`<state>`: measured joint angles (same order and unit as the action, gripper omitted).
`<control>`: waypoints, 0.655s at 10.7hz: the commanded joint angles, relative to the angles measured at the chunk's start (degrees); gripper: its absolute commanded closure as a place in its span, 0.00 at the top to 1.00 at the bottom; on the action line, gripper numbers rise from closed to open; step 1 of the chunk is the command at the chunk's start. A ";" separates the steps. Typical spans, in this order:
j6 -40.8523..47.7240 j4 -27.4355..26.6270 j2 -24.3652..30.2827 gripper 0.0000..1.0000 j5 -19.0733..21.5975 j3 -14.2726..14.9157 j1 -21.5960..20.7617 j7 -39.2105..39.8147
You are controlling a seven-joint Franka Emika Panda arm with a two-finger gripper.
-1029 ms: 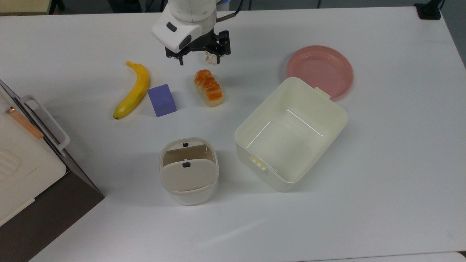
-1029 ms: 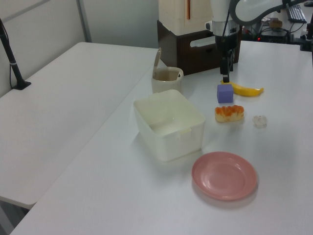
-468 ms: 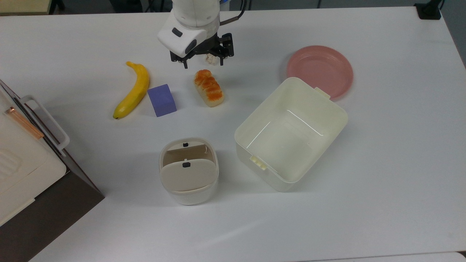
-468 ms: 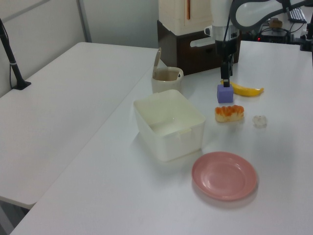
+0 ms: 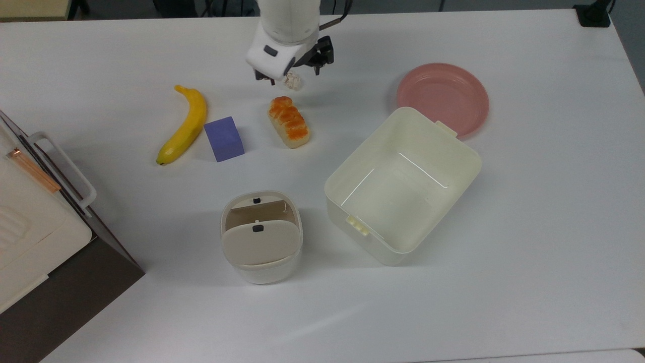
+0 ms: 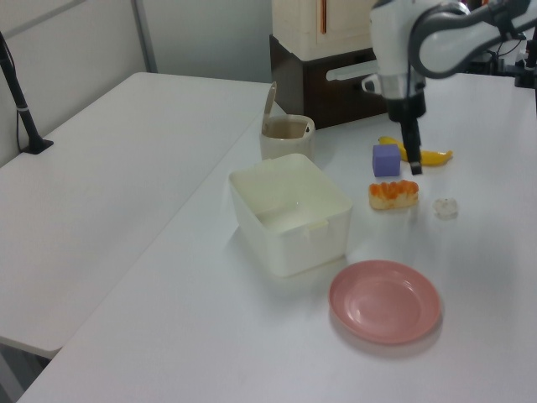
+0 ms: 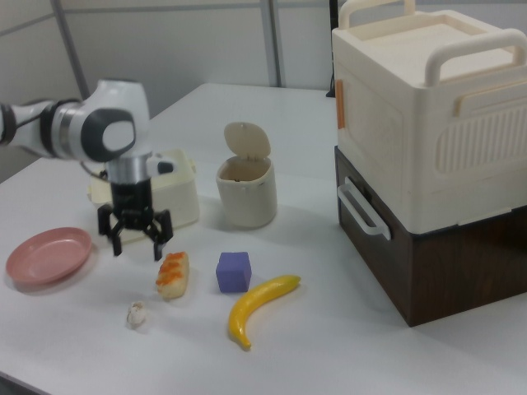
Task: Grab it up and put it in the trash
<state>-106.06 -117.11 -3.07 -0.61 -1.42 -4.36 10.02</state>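
Note:
The paper wad is tiny, crumpled and whitish. It lies on the white table just beyond the top end of the orange-glazed bread, and I see it again in the left view and the right view. My gripper hangs above the table close over the wad, open with its fingers spread wide and nothing between them. The trash is a small white bin with a beige flap lid. It stands nearer the top view's bottom, well away from the gripper.
A banana and a purple cube lie to the top view's left of the bread. A cream tub and a pink plate sit to the top view's right. A cream-and-brown cabinet fills the top view's lower left corner.
The gripper has shifted toward the top view's right and upper edge and turned at the wrist. The wad, the bread and the bin lie as before.

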 commanded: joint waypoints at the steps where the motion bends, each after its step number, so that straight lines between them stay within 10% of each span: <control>1: -8.44 -12.86 4.66 0.95 -2.19 0.37 -3.46 1.50; 7: -14.18 -16.58 2.29 0.48 -2.29 0.37 -3.20 5.09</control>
<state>-117.88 -131.76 -1.55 -2.36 -1.51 -7.18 12.77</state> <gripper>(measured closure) 0.335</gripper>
